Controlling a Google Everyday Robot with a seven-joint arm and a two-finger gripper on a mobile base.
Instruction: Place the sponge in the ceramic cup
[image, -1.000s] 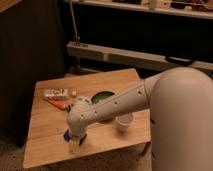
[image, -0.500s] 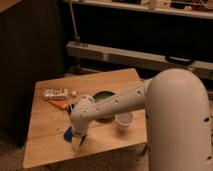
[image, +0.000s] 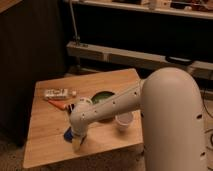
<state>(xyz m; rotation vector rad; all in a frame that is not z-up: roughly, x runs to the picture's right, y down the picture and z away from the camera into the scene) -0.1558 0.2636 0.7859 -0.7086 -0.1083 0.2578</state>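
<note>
The blue sponge (image: 67, 133) lies on the wooden table (image: 45, 145) near its front left, partly covered by my arm. My gripper (image: 77, 144) points down at the table just right of the sponge and a little nearer the front edge. Whether it touches the sponge cannot be told. The white ceramic cup (image: 124, 120) stands upright to the right, beside the white forearm that crosses the table.
A wide green bowl (image: 103, 97) sits behind the cup, partly hidden by the arm. A striped flat strip (image: 56, 93) and an orange object (image: 58, 104) lie at the back left. Dark shelving and a metal rail stand behind the table.
The gripper has dropped lower and shifted slightly right toward the table's front edge. The sponge stays in about the same spot.
</note>
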